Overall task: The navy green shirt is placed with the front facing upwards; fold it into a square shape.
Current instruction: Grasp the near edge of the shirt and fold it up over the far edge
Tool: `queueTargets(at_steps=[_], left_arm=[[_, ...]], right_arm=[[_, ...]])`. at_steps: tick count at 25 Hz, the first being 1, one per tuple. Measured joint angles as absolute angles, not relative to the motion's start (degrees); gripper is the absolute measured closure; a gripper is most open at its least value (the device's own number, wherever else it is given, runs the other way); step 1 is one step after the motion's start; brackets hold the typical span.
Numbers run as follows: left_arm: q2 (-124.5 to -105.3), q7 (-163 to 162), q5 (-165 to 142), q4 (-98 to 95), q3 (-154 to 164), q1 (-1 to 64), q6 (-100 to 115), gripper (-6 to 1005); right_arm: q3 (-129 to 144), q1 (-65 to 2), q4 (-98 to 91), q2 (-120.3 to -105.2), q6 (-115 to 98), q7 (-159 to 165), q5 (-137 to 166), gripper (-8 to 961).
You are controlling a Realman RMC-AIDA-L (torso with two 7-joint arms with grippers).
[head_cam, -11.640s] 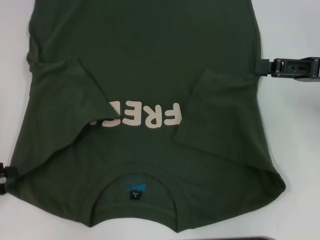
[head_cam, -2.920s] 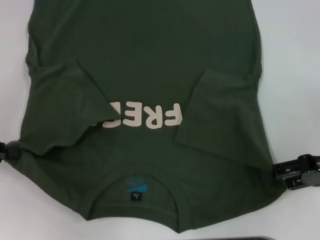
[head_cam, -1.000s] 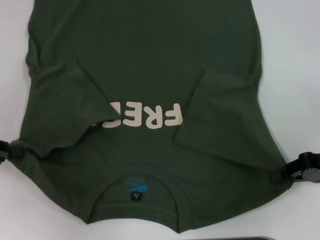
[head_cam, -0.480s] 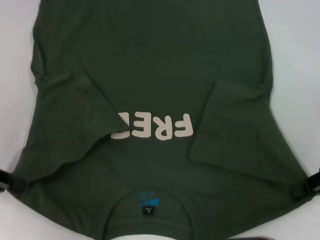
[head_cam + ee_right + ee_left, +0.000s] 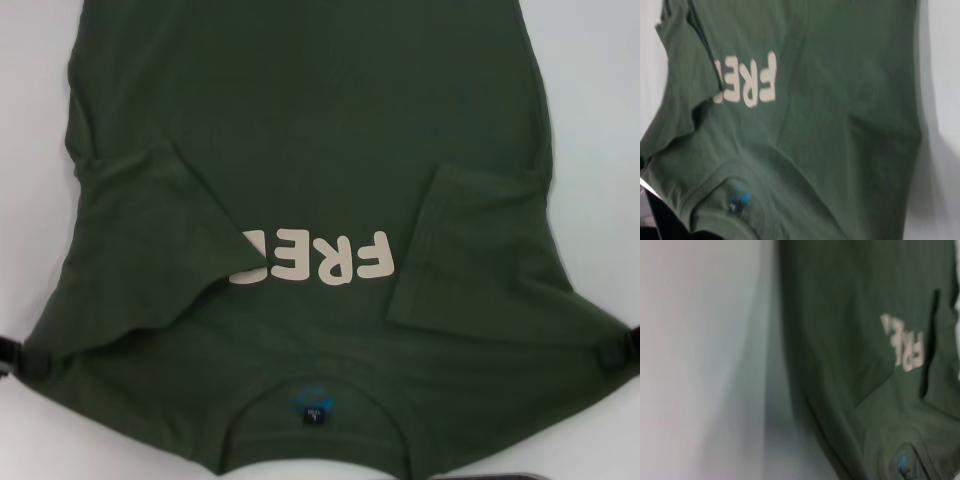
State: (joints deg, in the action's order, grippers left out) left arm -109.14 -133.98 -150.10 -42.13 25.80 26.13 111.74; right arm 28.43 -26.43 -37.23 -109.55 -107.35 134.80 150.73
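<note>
Shirt (image 5: 320,140) face-up on white table (image 5: 590,100), both sleeves folded in, collar nearest robot, left gripper (image 5: 20,355) & right gripper (image 5: 622,352) at shoulder corners, jaws pinching shirt, cloth pulled taut.

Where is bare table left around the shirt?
Bare table runs along the navy green shirt's left edge, and again along its right edge. The shoulder corners are crowded: left gripper, right gripper.
</note>
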Motion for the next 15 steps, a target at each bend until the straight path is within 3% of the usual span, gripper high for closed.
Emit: queueTargets(at_steps=[15], left_arm=[[-109.26, -137.57, -148.02, -41.31, 23.45, 37.18, 111.06, 950]], right_arm=[[25.28, -32.29, -37.13, -108.39, -109.3, 134.61, 147.02, 920]])
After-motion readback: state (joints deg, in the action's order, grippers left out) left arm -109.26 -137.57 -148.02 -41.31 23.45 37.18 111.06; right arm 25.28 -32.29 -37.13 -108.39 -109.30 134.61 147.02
